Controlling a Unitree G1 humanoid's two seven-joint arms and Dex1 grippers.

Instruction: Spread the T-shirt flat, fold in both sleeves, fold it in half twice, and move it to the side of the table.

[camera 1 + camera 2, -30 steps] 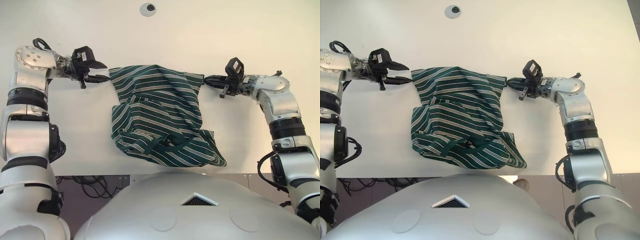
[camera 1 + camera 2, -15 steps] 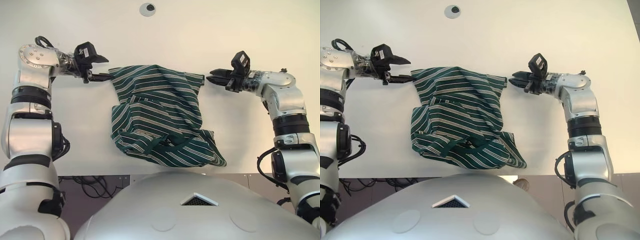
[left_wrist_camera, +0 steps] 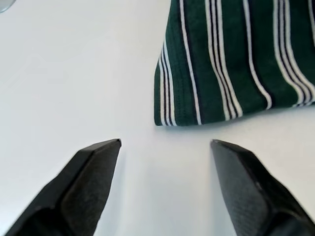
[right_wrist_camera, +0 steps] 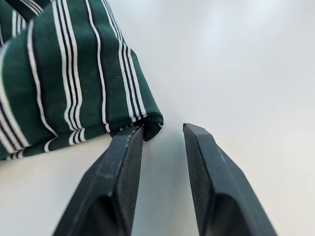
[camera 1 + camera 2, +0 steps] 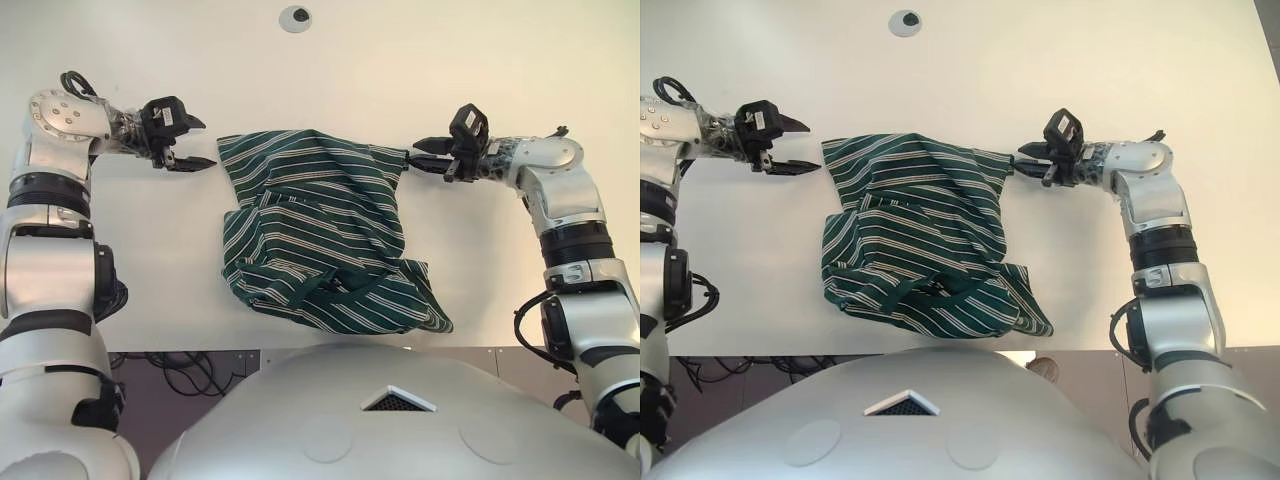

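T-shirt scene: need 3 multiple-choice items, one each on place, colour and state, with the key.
1. Where does the T-shirt lie on the table?
A. At the far left corner
B. Between the left gripper and the right gripper
C. Hanging off the far edge

2. What is the T-shirt's pattern?
A. Plain red
B. Blue checks
C. Dark green with white stripes

3. What state is the left gripper in?
A. Open, clear of the cloth
B. Shut on a sleeve
C. Shut on nothing

Key: 1 B, the head views show a gripper at each of the shirt's far corners. 2 C, the green cloth with white stripes shows in every view. 3 A, the left wrist view shows spread fingers and bare table before the shirt corner.
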